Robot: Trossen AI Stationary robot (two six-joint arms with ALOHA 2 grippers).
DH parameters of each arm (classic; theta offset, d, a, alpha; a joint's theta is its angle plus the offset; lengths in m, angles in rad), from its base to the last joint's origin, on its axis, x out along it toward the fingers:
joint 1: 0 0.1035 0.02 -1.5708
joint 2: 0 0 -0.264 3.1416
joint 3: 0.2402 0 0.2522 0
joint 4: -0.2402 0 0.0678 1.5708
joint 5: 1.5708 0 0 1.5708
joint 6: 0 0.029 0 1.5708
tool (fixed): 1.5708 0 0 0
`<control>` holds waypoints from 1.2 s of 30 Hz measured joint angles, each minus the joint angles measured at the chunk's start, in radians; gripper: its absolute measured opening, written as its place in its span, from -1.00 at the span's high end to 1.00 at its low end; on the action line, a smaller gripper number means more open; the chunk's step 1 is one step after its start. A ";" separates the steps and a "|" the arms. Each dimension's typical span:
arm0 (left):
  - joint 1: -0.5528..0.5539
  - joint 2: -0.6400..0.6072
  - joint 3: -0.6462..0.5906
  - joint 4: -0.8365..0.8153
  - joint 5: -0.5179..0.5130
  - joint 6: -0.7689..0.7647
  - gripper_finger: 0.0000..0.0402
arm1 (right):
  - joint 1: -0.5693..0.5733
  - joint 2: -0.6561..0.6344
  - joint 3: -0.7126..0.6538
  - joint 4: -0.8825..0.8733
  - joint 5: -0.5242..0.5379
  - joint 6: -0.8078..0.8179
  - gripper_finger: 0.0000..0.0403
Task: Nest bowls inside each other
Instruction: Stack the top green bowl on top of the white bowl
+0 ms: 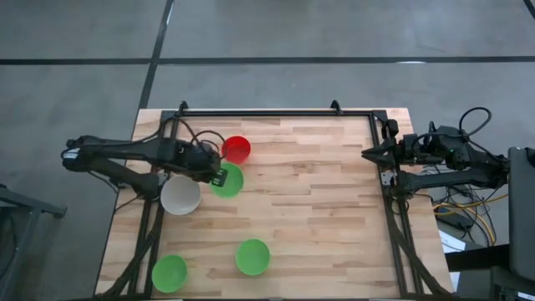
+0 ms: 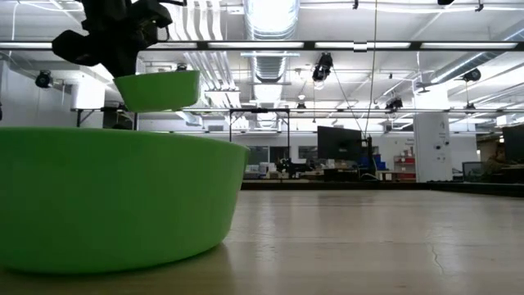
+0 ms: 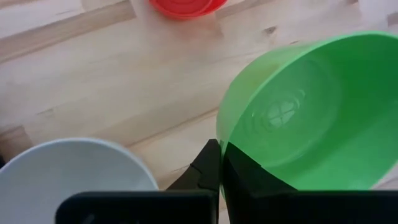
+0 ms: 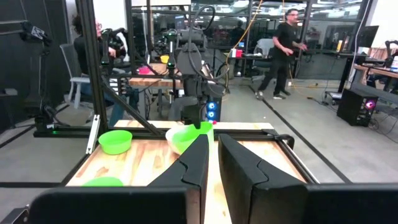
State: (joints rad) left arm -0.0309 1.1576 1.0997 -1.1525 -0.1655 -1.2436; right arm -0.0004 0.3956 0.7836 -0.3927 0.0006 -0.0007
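I had the left gripper clamped on the rim of a green bowl, one finger inside the wall and one outside, over the left half of the table. In the low view that held bowl hung clear above the tabletop. The red bowl sat just beyond it toward the far edge, and the pale grey-white bowl sat just beside it toward the left edge; I could not tell whether the held bowl overlapped its rim. Two more green bowls rested apart near the near edge: one by the near-left corner, the other a little further along that edge toward the middle. The right gripper waited over the table's right edge, its fingers nearly together with a narrow gap and nothing between them.
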 joint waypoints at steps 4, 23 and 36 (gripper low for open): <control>-0.018 -0.044 -0.030 -0.009 0.002 -0.041 0.98 | 0.000 0.000 0.000 0.000 0.000 0.000 0.83; -0.039 -0.191 -0.092 -0.171 0.016 -0.105 0.98 | 0.000 0.000 0.000 0.000 0.000 0.000 0.83; -0.071 -0.303 -0.170 -0.187 0.018 -0.168 0.97 | 0.000 0.000 0.000 0.000 0.000 0.000 0.83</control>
State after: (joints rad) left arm -0.1020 0.8542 0.9293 -1.3396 -0.1471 -1.4111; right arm -0.0006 0.3954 0.7837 -0.3927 0.0006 -0.0006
